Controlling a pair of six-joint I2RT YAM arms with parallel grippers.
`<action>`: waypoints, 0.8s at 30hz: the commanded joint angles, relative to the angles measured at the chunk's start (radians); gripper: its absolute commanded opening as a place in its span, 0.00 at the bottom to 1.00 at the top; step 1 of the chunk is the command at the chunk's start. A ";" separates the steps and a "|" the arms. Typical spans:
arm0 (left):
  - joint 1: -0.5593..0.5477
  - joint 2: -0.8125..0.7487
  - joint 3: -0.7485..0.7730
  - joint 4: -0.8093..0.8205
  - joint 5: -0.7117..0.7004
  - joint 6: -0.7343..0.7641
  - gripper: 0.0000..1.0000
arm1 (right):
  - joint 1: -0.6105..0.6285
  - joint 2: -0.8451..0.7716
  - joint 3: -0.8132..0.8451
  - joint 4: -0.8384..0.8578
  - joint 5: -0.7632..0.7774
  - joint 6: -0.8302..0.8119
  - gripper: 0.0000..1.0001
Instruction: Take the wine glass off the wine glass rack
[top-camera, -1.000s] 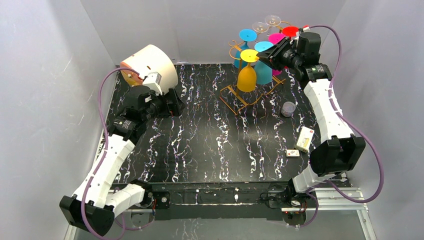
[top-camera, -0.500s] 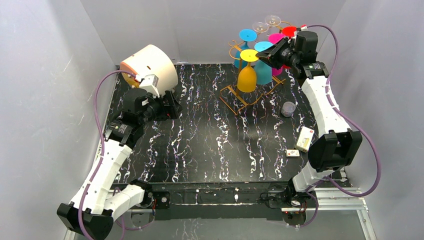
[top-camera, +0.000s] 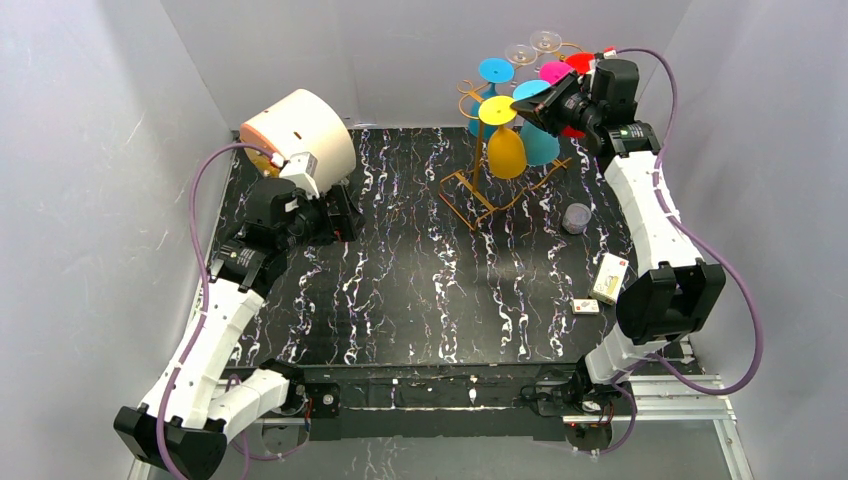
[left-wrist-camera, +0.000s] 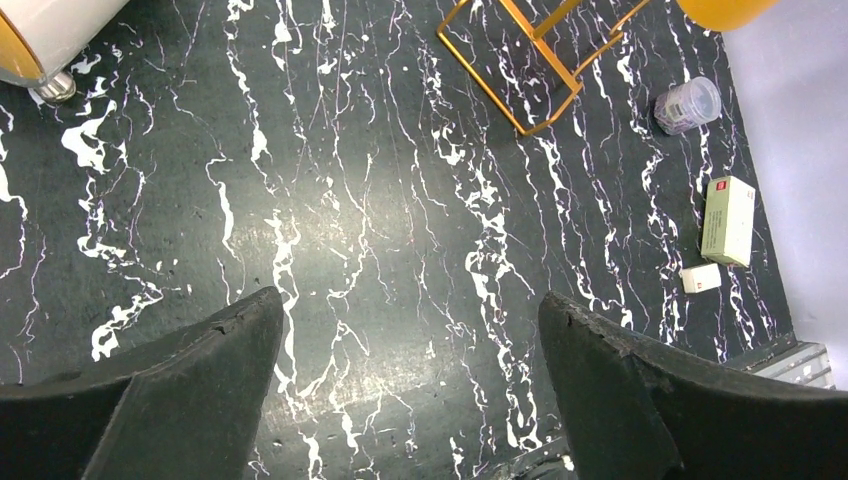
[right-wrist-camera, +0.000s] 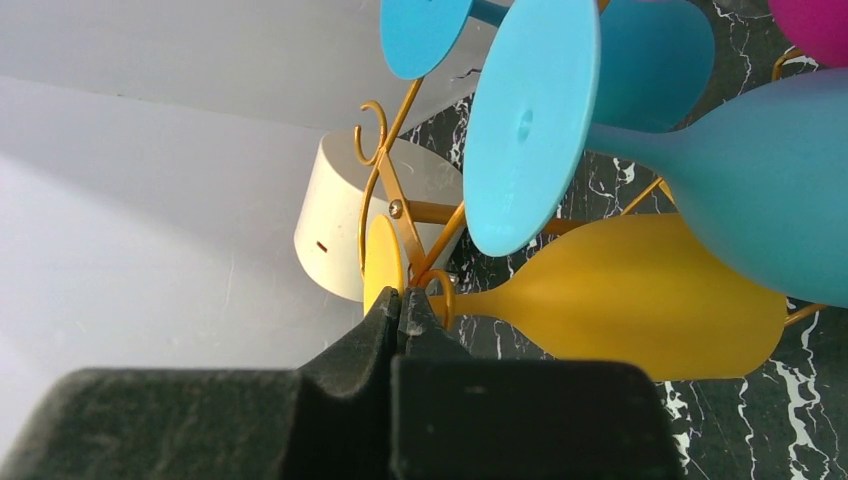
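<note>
The gold wire wine glass rack (top-camera: 478, 196) stands at the back of the table with several coloured glasses hanging upside down from it. A yellow wine glass (top-camera: 506, 150) hangs at its front, bowl tilted to the right. My right gripper (top-camera: 524, 104) is shut on the rim of that glass's round foot (right-wrist-camera: 383, 262), right beside the rack's curled hook (right-wrist-camera: 403, 225). The yellow bowl (right-wrist-camera: 640, 295) lies to the right in the right wrist view. My left gripper (left-wrist-camera: 410, 330) hovers open over bare table, far left of the rack's base (left-wrist-camera: 520, 60).
Blue glasses (right-wrist-camera: 530, 120), magenta, red and clear ones crowd the rack around the yellow one. A white cylinder (top-camera: 300, 130) lies at the back left. A small clear cup (top-camera: 575, 217), a white box (top-camera: 610, 277) and a tiny box (top-camera: 586, 306) sit at the right.
My right gripper has closed on the yellow glass's foot, and the glass's bowl has swung right and up. The left arm has pulled back slightly and stays open.
</note>
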 joint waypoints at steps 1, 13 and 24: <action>-0.003 0.005 0.024 -0.053 -0.007 0.001 0.96 | -0.008 -0.065 0.022 0.043 -0.017 0.045 0.01; -0.002 0.023 0.050 -0.080 0.002 0.003 0.97 | -0.042 -0.137 -0.078 0.064 0.002 0.139 0.01; -0.003 0.017 0.059 -0.081 0.007 0.001 0.98 | -0.054 -0.197 -0.146 0.101 -0.030 0.166 0.01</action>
